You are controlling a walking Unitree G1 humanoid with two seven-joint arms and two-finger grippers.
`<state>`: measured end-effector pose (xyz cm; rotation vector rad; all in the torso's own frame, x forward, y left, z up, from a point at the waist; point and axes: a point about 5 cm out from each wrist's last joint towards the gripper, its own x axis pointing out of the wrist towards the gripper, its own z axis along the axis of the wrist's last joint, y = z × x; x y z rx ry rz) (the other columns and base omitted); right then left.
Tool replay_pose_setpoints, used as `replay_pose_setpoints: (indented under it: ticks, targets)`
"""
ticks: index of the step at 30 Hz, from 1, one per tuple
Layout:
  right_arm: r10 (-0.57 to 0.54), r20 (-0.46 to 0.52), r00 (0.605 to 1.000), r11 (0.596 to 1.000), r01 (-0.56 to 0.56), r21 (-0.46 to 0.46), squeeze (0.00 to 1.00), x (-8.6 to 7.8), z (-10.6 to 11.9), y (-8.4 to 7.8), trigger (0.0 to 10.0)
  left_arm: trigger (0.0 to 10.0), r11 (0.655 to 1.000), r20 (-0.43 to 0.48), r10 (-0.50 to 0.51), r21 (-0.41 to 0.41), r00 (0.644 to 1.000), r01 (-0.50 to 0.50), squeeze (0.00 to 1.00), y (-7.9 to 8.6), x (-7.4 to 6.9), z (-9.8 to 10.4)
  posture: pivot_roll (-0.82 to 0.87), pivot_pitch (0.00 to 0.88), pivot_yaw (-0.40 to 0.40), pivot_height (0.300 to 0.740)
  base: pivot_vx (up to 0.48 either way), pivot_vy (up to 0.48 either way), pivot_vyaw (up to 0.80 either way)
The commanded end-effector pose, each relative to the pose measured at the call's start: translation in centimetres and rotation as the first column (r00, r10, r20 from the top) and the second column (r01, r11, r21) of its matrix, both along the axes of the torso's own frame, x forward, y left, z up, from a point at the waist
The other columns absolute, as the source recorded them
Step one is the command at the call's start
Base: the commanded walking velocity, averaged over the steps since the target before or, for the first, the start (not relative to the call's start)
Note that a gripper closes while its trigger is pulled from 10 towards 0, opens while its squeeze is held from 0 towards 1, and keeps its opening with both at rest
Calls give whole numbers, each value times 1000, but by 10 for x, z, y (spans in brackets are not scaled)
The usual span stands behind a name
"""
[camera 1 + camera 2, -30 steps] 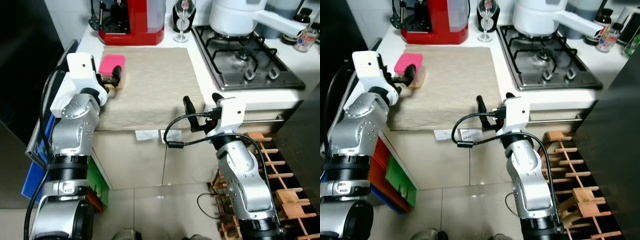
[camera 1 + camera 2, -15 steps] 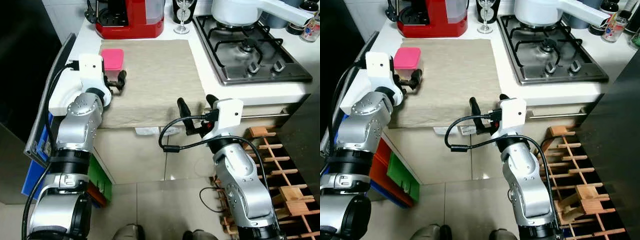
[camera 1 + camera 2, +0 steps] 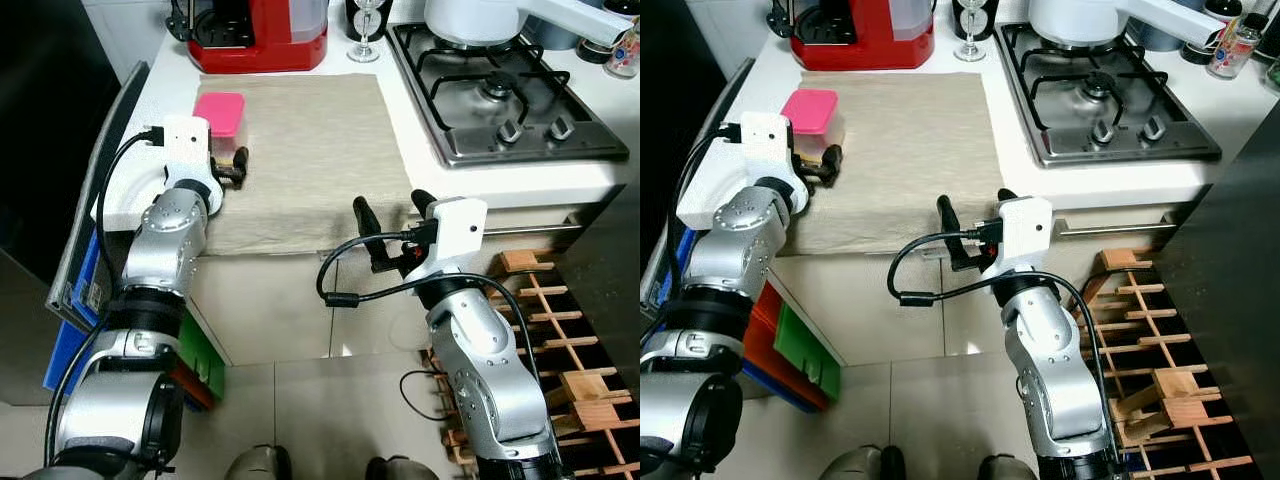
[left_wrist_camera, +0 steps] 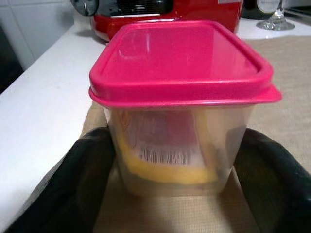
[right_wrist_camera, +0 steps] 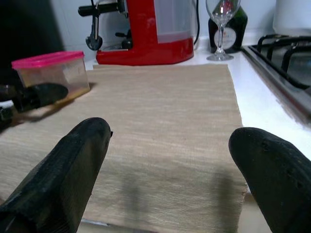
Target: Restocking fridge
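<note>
A clear tub with a pink lid (image 3: 219, 110) stands upright on the left part of a beige cloth (image 3: 300, 150) on the white counter. My left gripper (image 3: 230, 168) is at the tub's near side. In the left wrist view the tub (image 4: 180, 73) stands between the two black fingers (image 4: 82, 179), which flank its lower walls, spread wide. A printed label and something yellow show inside. My right gripper (image 3: 392, 212) is open and holds nothing, level with the cloth's front edge. The right wrist view has the tub (image 5: 51, 73) far off to one side.
A red coffee machine (image 3: 262, 35) and a wine glass (image 3: 363, 40) stand behind the cloth. A gas hob (image 3: 510, 100) with a white pot (image 3: 480, 20) lies to the right. A wooden rack (image 3: 560, 380) sits on the floor at right, with green and blue bins (image 3: 200, 365) at lower left.
The camera has shifted, so the whole scene sits higher in the picture. My left gripper has drawn back a little toward the tub's near side. The right arm holds its pose.
</note>
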<state>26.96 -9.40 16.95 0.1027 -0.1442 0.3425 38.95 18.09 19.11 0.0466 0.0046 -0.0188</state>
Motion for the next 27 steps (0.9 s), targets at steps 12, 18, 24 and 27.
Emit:
replay_pose_setpoints:
  ticks: [12, 18, 24, 27]
  targets:
    - [-11, -11, 1000, 1000, 11, -3, 0, -3, 0, -1, 10000, 0, 1000, 55, 3, -17, 998, -2, 0, -3, 4, 2, -74, 142, 69, 740, 0, 0, 0]
    - [-20, -12, 1000, 1000, 20, -19, 0, 3, -3, -6, 10000, 0, 998, 102, -36, -37, 994, 40, 0, -9, 3, 7, -80, 104, 62, 740, 0, 0, 0]
    - [-59, 15, 998, 998, 59, -22, 0, 14, 0, -13, 10000, 0, 995, 207, -64, -62, 976, 78, 0, -12, -3, 24, -65, 52, 55, 740, 0, 0, 0]
    - [-94, 50, 994, 995, 95, -14, 0, 27, 5, -19, 10000, 0, 991, 298, -107, -45, 949, 126, 0, -16, -12, 39, -47, 5, 56, 740, 0, 0, 0]
